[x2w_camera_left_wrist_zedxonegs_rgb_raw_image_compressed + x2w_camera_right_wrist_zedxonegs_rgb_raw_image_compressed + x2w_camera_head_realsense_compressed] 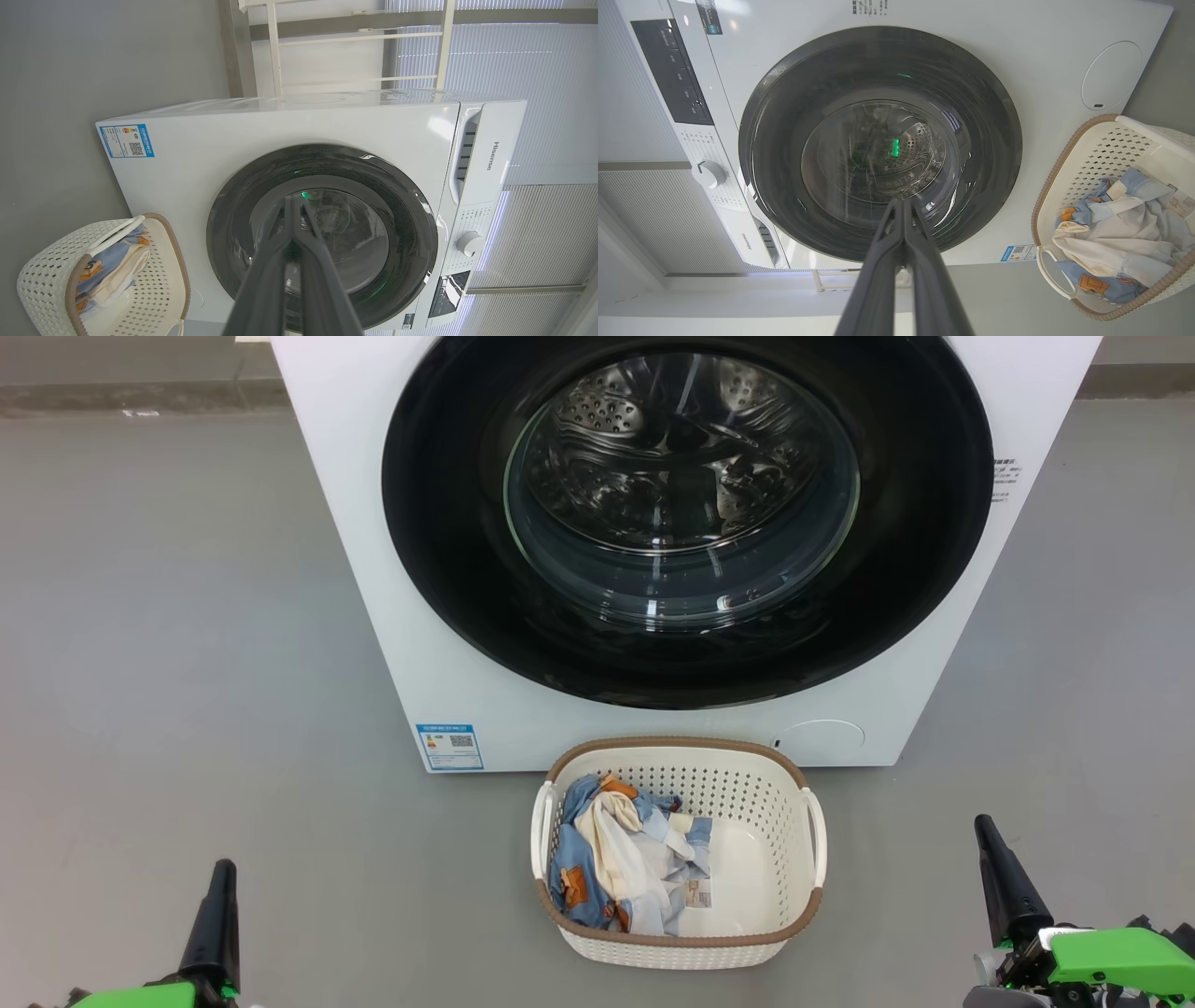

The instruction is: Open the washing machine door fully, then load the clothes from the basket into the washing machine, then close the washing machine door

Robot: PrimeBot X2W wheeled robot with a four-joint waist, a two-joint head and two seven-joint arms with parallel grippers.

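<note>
Your left hand (224,873) sits at the lower left of the head view, its two dark fingers pressed together to a single point. Your right hand (983,826) sits at the lower right, fingers likewise together. Both hands are empty and stand well apart from the basket (738,784) and from the washing machine (373,569).

You will find the basket standing upright on the grey floor (168,616), between the two hands and just in front of the machine's lower front edge, below the door. The clothes (616,859) lie bunched in the basket's left half: light-blue fabric with orange-brown prints, with cream and white pieces on top. A paper label (697,893) shows on the bare basket bottom just beside them.

Note that the washing machine door (448,523) is shut, its black ring lying flat against the white front. Through the glass window (681,495) you can see the perforated steel drum (616,411). A blue energy sticker (449,747) sits at the lower left corner of the front and a round service cap (822,739) at the lower right.

From the left wrist view, your left hand (294,201) points at the door with its fingers closed together. From the right wrist view, your right hand (903,203) does the same, with the basket off to one side.
</note>
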